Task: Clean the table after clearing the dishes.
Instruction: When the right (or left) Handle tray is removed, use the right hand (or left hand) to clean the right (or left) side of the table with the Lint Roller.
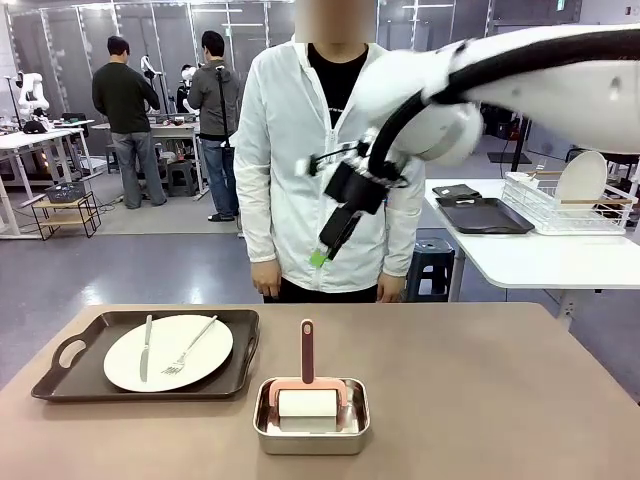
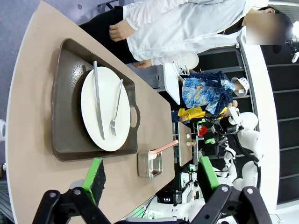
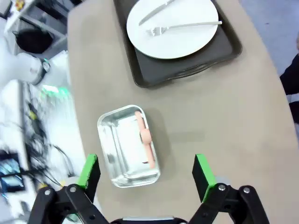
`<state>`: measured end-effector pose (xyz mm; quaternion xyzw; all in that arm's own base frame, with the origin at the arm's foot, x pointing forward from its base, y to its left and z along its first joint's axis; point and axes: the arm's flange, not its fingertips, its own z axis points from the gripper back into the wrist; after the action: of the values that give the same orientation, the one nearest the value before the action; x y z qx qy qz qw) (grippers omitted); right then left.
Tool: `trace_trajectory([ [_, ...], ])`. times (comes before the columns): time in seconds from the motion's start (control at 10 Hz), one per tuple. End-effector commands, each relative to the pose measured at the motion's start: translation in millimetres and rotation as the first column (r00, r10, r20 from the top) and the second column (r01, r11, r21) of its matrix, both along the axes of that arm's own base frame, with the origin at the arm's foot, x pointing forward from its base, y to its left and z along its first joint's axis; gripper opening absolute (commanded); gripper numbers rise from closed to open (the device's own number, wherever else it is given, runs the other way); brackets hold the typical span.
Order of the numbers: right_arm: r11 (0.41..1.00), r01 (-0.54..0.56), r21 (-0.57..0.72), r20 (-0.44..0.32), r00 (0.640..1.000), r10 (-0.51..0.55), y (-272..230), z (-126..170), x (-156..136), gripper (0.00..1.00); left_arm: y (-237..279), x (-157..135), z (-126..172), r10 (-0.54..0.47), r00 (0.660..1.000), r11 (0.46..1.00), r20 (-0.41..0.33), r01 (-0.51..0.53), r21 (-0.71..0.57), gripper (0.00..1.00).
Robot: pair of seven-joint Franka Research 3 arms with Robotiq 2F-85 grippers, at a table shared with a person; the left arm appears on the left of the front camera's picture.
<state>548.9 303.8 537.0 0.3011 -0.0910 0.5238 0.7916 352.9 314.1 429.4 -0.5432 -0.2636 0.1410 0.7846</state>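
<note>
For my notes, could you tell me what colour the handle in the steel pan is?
The handle is salmon pink, clearest in the wrist views.

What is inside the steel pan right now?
A pink-handled roller with a white roll, handle sticking up. The floor of the pan beneath the roll is covered.

Right gripper point(image 3: 145, 171) spread wide over the table point(image 3: 224, 121); steel pan point(image 3: 122, 161) cradles a pink-handled roller point(image 3: 145, 138); tray point(image 3: 154, 74) carries plate point(image 3: 173, 42), fork point(image 3: 187, 26), knife point(image 3: 156, 11).

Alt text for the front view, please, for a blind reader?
A table holds a tray with plate, knife and fork, beside a steel pan with a pink-handled roller. The right pincer hangs above, before a person.
</note>
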Motion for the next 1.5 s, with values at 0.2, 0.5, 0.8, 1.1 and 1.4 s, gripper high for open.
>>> trace_trajectory([
  [0.2,0.853,0.415,0.317,-0.436,0.862,-0.257,-173,-60,-29,1.0,1,-2,1,0.002,1.0,1.0,0.011,-0.002,-0.009,1.0],
  [0.5,0.712,0.593,0.377,-0.616,0.734,-0.286,-306,-94,-51,1.0,1,-2,1,0.002,1.0,1.0,0.011,-0.002,-0.009,1.0],
  [0.8,0.566,0.748,0.346,-0.693,0.611,-0.384,-428,-131,-105,1.0,1,-2,1,0.002,1.0,1.0,0.011,-0.002,-0.009,1.0],
  [1.1,0.432,0.813,0.39,-0.676,0.572,-0.465,-489,-141,-179,1.0,1,-2,1,0.002,1.0,1.0,0.011,-0.002,-0.009,1.0],
  [1.4,0.312,0.884,0.348,-0.732,0.464,-0.499,-499,-150,-188,1.0,1,-2,1,0.002,1.0,1.0,0.011,-0.002,-0.009,1.0],
])
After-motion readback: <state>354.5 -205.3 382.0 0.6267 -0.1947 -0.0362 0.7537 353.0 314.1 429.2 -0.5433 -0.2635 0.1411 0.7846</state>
